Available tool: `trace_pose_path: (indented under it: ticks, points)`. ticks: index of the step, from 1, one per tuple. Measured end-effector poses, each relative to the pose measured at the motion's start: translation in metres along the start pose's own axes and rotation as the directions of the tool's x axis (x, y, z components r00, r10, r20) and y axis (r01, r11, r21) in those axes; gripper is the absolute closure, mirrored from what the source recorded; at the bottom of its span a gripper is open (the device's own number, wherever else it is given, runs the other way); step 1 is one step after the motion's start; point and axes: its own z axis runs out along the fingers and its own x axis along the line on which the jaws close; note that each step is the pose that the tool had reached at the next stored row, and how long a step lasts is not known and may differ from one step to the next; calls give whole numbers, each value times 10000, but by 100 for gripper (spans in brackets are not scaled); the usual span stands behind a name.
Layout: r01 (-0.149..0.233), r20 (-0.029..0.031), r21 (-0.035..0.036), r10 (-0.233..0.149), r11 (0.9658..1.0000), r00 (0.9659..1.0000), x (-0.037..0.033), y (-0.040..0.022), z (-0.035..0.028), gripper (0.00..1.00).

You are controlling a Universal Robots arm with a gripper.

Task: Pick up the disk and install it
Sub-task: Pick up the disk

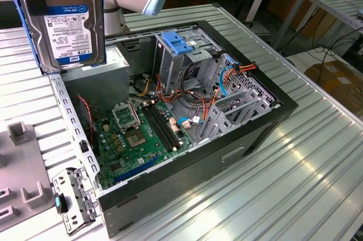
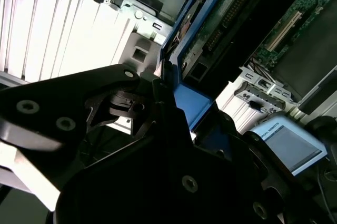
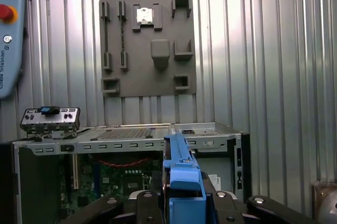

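1. Starting with the exterior view, we find the disk (image 1: 72, 22) hanging high in the exterior view's left. Its label faces us, its long axis is roughly upright, and the jaws are clamped on its upper end. The drive cage (image 1: 190, 62) under its blue latch (image 1: 180, 44) sits in the open case (image 1: 255, 133), lower down and well apart toward the exterior view's right.
2. In the second wrist view, the disk's blue rail (image 2: 192, 95) runs out from between the closed jaws, above the case.
3. In the first wrist view, we see the disk edge-on, pinched between the jaws and poised over the case interior.
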Motion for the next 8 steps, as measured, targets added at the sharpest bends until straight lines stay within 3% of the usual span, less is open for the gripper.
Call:
trace_pose_path:
  ticks: [2,4,8]
  points:
    - [-1,0,0,1,10000,10000,8,-76,0,63]
    - [0,0,0,0,10000,10000,8,-196,-1,63]
    - [0,-1,-1,0,10000,10000,3,-342,-1,63]
